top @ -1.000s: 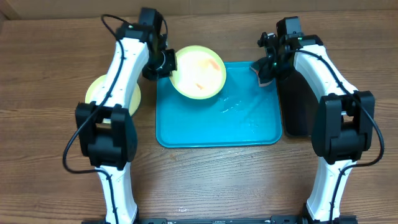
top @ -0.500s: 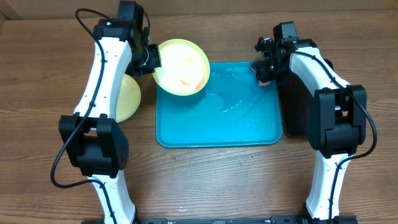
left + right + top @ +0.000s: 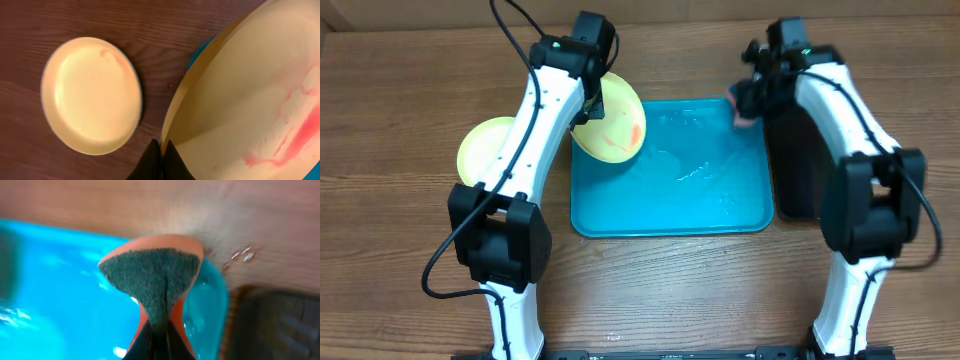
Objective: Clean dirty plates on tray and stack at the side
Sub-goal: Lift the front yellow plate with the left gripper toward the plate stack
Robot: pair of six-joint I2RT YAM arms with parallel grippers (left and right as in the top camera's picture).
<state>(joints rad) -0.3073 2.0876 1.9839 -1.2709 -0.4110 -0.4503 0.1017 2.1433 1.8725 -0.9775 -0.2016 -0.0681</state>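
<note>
A robotics lab bench, by the look: two white, cabled arms [image 3: 535, 120] standing at a wood-grain table [image 3: 380, 250]

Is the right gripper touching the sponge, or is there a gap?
Touching. The right wrist view shows the right gripper shut on the sponge, pinching its folded lower edge.

The overhead view looks straight down on the whole table [image 3: 650, 290] and tray [image 3: 670, 205]; the left wrist view, close behind the held plate [image 3: 240, 90], shares with it the second plate [image 3: 90, 95] at left; the right wrist view hugs the sponge [image 3: 150, 275] at the tray's upper-right corner.
</note>
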